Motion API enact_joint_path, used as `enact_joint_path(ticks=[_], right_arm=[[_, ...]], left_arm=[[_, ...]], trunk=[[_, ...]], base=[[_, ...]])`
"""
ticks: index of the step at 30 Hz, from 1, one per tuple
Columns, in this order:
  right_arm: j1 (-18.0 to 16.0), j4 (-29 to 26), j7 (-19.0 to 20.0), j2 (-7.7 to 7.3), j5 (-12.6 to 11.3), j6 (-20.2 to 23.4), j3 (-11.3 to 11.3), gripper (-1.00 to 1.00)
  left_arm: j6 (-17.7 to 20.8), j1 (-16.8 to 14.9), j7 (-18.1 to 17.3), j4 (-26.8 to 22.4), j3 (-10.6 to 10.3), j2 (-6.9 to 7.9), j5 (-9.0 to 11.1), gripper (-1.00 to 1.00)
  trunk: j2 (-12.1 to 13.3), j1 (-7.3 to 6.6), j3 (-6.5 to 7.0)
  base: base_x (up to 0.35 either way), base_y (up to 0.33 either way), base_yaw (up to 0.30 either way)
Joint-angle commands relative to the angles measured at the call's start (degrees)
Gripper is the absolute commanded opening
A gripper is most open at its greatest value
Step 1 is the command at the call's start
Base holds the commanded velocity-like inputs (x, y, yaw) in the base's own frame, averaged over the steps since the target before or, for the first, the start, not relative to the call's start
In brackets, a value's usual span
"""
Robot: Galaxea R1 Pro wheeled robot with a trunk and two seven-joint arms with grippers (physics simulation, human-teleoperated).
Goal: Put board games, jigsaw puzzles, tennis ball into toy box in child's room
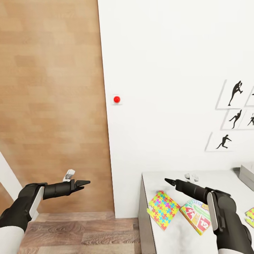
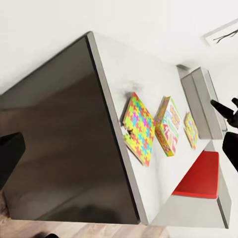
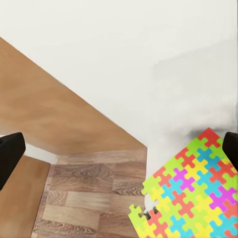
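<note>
On my white surface (image 1: pixel 176 233) I count two flat jigsaw-patterned puzzles (image 1: pixel 163 209), one printed game box (image 1: pixel 196 215) between them, one grey bin (image 1: pixel 247 176) beyond. Left pincer (image 1: pixel 84 184) and right pincer (image 1: pixel 170 182): open, empty.

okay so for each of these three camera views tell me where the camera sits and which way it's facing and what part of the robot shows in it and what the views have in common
Head view: on the robot's head, looking forward and down at the wall and table; both arms show, left end effector, right end effector.
Left wrist view: on the left arm, facing the table's end and top; a dark fingertip shows.
Right wrist view: on the right arm, facing the table edge and the wooden floor; dark fingertips frame it.
Shared: all three show the same jigsaw puzzle.
</note>
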Motion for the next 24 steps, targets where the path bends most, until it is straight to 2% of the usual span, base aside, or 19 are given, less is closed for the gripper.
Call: enact_joint_path(ticks=[1, 6, 16, 20, 24], right_arm=[[-0.1, 0.0, 0.4, -0.01, 0.2, 0.3, -0.3, 1.00], [0.0, -0.7, 0.8, -0.23, 0.1, 0.5, -2.4, 1.00], [0.0, -2.2, 0.7, -0.27, 0.1, 0.9, -2.8, 1.00], [-0.3, -2.8, 0.3, -0.33, 0.4, 2.2, -2.8, 1.00], [-1.9, -2.7, -0.8, -0.31, 1.0, 4.4, -2.6, 1.00]], left_arm=[[0.3, -0.1, -0.1, 0.0, 0.0, 0.01, 0.1, 1.00], [0.3, -0.1, -0.1, 0.0, 0.0, 0.01, 0.1, 1.00], [0.3, -0.1, -0.1, 0.0, 0.0, 0.01, 0.1, 1.00], [0.3, -0.1, -0.1, 0.0, 0.1, 0.01, 0.1, 1.00], [0.3, -0.1, 0.0, 0.0, 0.0, -0.01, 0.1, 1.00]], trunk=[[-0.1, 0.04, -0.18], [-0.1, 0.04, -0.24], [-0.1, 0.04, -0.25], [-0.1, 0.04, -0.25], [-0.1, 0.04, -0.25]], base=[[0.000, 0.000, 0.000], [0.000, 0.000, 0.000], [0.000, 0.000, 0.000], [0.000, 0.000, 0.000], [0.000, 0.000, 0.000]])
